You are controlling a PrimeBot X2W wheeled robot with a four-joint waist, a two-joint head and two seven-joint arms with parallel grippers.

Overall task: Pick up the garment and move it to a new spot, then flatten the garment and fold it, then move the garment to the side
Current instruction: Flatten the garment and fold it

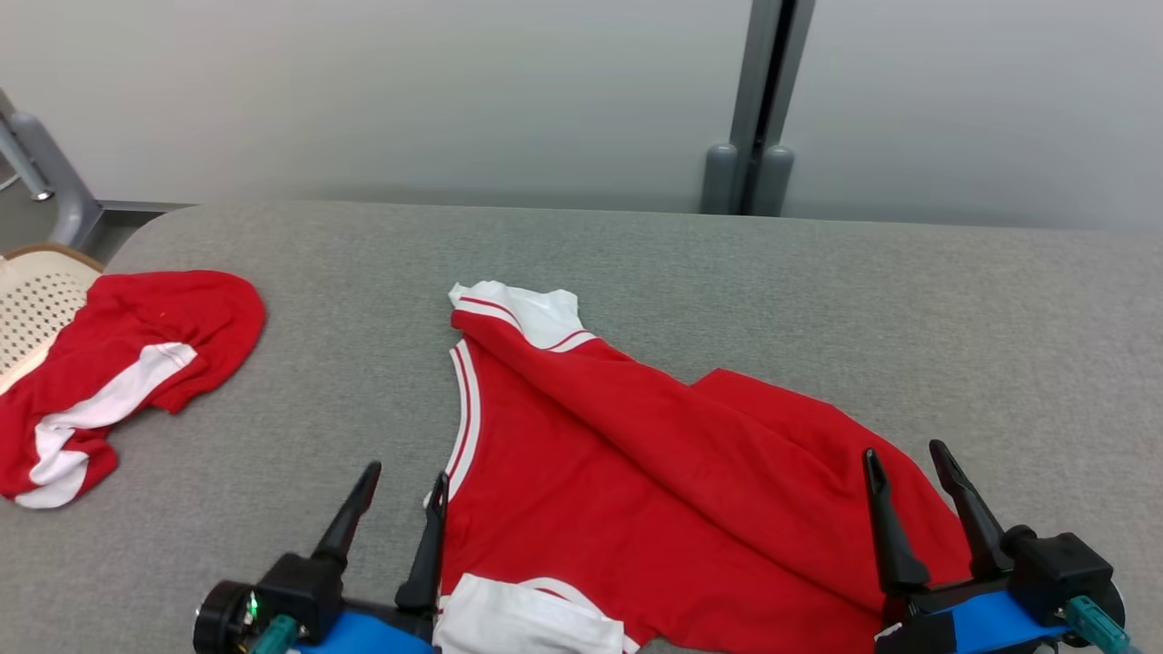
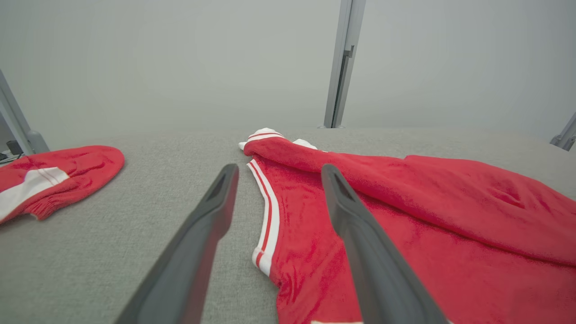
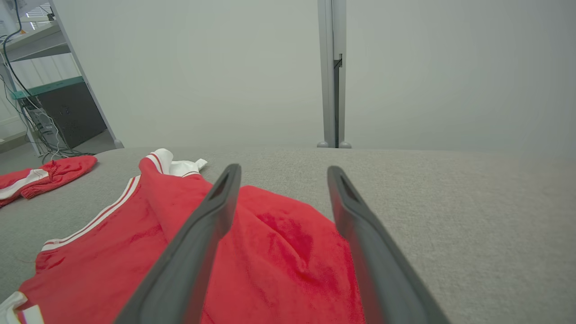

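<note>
Looking down from the head view, a red garment [image 1: 636, 472] with white trim lies rumpled on the grey table [image 1: 727, 272], near the front edge and a little right of centre. 1 white-edged corner points toward the far side, and a long fold runs diagonally across the cloth. The left gripper [image 1: 407, 472] sits at the garment's left border with its jaws apart and nothing between them. Its inner finger is right at the striped hem and its outer finger is over bare table. The right gripper [image 1: 904, 450] is above the garment's right portion, its 2 fingers spread and gripping nothing. A second red-and-white garment [image 1: 118, 363] lies bunched at the table's left end, well apart from the first, beside a cream perforated basket [image 1: 36, 300].

From the left wrist view, the left gripper [image 2: 280, 167] has its fingers wide. The white-striped hem of the garment [image 2: 450, 234] runs between them, and the second garment [image 2: 67, 168] lies off to the left.

From the right wrist view, the right gripper [image 3: 284, 167] is likewise spread. Its left finger is over the garment [image 3: 279, 252], whose right edge falls between the 2 fingers, and its right finger is over bare table [image 3: 450, 202]. Whether either fingertip touches the cloth I cannot tell.
</note>
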